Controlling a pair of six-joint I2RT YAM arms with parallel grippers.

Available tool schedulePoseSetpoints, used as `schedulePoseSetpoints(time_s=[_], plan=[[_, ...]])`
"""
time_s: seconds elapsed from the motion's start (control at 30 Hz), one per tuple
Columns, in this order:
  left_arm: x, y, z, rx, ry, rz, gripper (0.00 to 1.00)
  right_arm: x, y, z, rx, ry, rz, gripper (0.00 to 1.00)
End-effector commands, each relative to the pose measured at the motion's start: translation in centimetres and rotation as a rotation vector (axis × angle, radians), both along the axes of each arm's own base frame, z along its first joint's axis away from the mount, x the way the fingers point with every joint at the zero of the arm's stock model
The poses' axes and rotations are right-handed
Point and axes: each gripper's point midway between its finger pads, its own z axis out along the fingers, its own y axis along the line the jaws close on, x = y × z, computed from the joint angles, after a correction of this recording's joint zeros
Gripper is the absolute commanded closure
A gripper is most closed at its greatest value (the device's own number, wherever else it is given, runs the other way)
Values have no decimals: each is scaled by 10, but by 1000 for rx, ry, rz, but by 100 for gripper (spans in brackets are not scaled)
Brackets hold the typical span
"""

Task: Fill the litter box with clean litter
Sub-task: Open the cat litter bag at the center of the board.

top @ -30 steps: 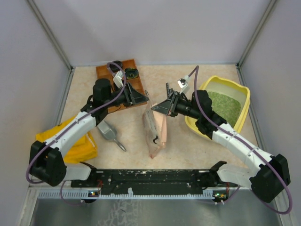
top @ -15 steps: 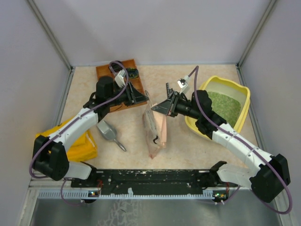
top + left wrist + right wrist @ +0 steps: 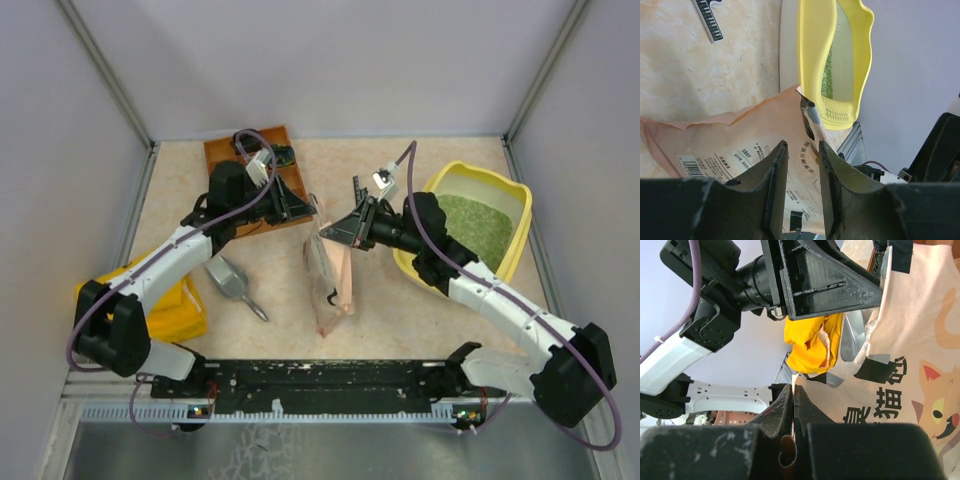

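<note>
A: Your litter box [image 3: 521,205] is a yellow plastic tray with rounded corners and a raised rim. It sits open side up at the far right of the bench [image 3: 400,310], partly under your right arm [image 3: 500,300].

B: The clean litter [image 3: 485,225] inside it shows you a fine green grainy layer on the tray's floor. From above, the far-left strip of that floor looks paler.

A: As for which way it points, it sits skewed to the bench edges, its far-left corner set farther from you than its far-right one. Your arm hides the near end, so you cannot tell the long axis for sure.

B: Your right pincer [image 3: 792,387] is pressed together on a thin edge of the pink pouch [image 3: 333,285], at its upper corner, left of the tray.

A: Your left pincer [image 3: 801,145] has its fingers apart with a gap, and the pouch's print shows through it. Whether they touch the pouch, you cannot tell.
</note>
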Motion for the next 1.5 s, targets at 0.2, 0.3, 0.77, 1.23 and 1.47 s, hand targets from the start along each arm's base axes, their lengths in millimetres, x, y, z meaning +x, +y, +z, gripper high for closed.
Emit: schedulePoseSetpoints(time_s=[0.2, 0.3, 0.77, 1.23, 1.47], plan=[[13, -2, -4, 56, 55, -3, 64, -9, 21, 46, 87, -134, 70, 100], [9, -7, -5, 37, 85, -37, 64, -7, 25, 45, 76, -138, 73, 100], [7, -15, -12, 38, 137, -99, 65, 1, 34, 33, 27, -129, 70, 100], [-1, -16, 8, 29, 16, -162, 100, 4, 25, 1, -129, -118, 20, 82], [2, 0, 12, 137, -32, -119, 100, -9, -9, -5, -238, -226, -59, 44]])
